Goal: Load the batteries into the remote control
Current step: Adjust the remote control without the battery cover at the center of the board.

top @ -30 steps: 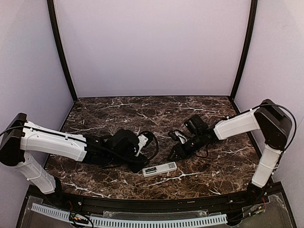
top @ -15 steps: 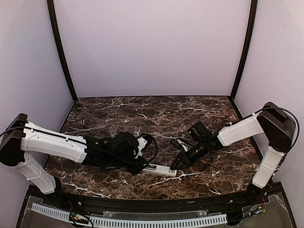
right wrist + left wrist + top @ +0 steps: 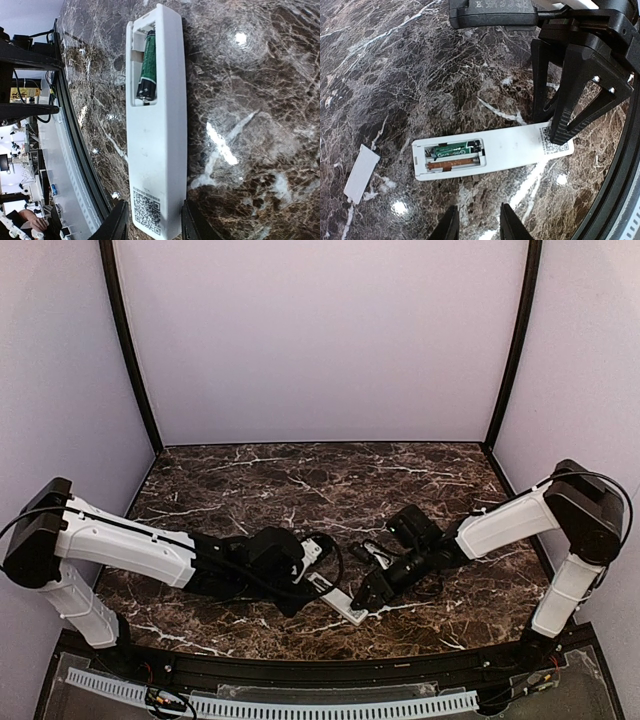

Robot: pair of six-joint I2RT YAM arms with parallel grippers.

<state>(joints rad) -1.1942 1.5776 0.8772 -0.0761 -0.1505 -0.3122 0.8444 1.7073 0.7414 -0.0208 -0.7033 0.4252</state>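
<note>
The remote control (image 3: 340,602) lies flat on the bench (image 3: 300,470), close to the near edge and about midway along it, set at a slant to that edge. Its back faces up and the battery bay at one end is uncovered, with a green battery (image 3: 146,65) in one slot. What, if anything, fills the other slot cannot be told.

The right end effector (image 3: 152,216) is part open at the remote's other end, the one with the printed square code. Its fingers are not closed on the remote.

The left end effector (image 3: 479,214) stands just beside the remote at the bay end, on the bench's left side. Its fingers are apart with nothing between them, and the remote lies just past their tips without touching them.

A small flat white piece (image 3: 361,172) rests on the bench near the bay end, apart from the remote.
</note>
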